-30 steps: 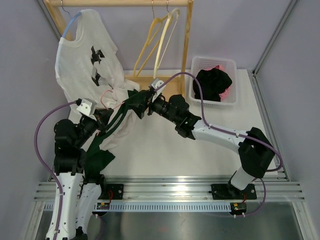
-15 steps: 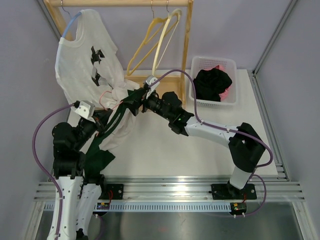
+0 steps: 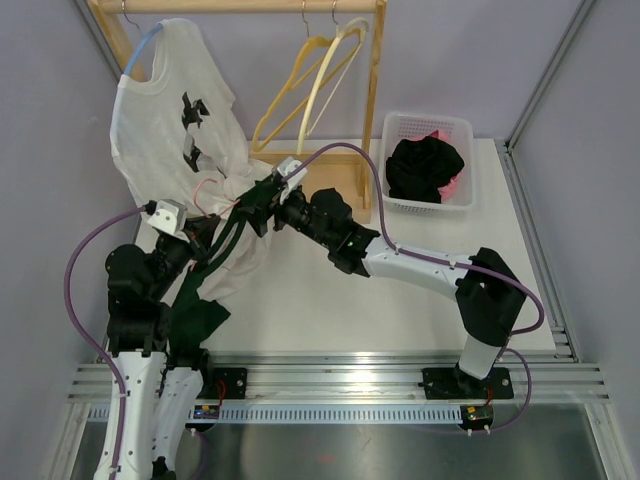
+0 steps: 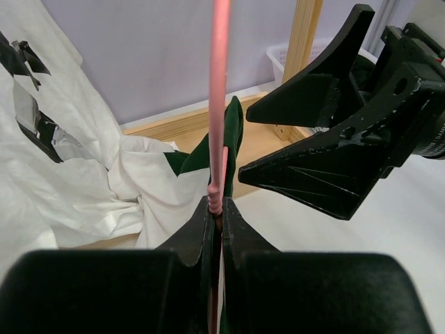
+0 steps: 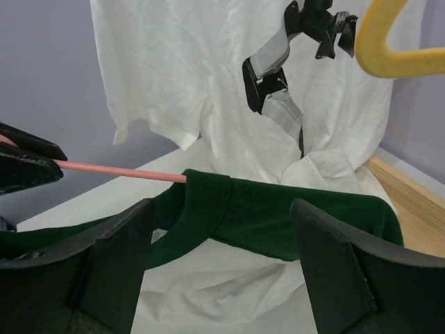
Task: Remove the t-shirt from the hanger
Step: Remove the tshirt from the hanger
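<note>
Green t-shirt (image 3: 205, 305) in top view is draped btwn the two arms over the table's (image 3: 330, 300) left side, in front of the white tee (image 3: 170, 130) on the wooden rack (image 3: 376, 90), w/ left gripper (image 3: 198, 243) & right gripper (image 3: 252, 208) close together at its far, upper end. Left wrist cam: L fingers pinched tight on the thin pink hanger (image 4: 220, 104), green cloth just behind it, R jaws spread wide close by. Right wrist cam: R fingers stand apart either side of the green collar, gripping nothing; the pink hanger runs into that collar, yellow hanger (image 5: 389, 52) top right.
</note>
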{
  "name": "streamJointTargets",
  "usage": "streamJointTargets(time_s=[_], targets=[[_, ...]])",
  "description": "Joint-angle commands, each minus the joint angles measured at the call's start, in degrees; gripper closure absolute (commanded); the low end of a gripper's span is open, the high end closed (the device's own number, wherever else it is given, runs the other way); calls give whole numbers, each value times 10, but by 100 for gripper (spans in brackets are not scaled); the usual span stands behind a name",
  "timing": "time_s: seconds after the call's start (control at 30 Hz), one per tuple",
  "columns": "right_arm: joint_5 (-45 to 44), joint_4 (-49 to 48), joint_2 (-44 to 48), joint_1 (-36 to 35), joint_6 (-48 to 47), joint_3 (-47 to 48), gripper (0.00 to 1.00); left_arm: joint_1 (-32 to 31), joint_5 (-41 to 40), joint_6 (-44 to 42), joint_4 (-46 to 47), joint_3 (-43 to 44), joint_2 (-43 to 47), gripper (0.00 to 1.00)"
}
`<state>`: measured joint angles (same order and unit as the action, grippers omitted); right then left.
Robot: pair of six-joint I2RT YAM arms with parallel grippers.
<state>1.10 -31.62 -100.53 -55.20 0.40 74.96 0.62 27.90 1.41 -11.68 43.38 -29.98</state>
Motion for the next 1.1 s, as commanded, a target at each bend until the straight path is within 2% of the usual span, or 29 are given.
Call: streamJointTargets(time_s=[0.0,0.07,0.47,0.6,0.63,0.73,0.77,0.83,0.97,1.07], targets=[[-77,13,-11,-12,-18,42,17,1,-27,1,60,-4,11,100],[-89,16,-12,-13,-15,45,22,1,-27,1,57,-1,14,100],[-92,41,-38,-19,-16,77,26,1,-14,0,52,0,13,100],[-99,46,-41,-20,-17,83,40,1,-13,1,50,0,13,100],[-102,45,-39,-20,-17,81,51,1,-10,1,49,2,13,100],[-114,35,-29,-21,-17,69,66,1,-5,1,47,2,14,100],[-120,31,-21,-21,-18,63,74,1,-5,0,47,4,13,100],[-125,22,-13,-20,-21,49,80,1,-4,0,47,4,12,100],[-143,10,16,-20,-32,27,98,1,2,-1,42,8,5,100],[-161,6,30,-20,-45,13,100,1,11,-5,40,13,2,100]])
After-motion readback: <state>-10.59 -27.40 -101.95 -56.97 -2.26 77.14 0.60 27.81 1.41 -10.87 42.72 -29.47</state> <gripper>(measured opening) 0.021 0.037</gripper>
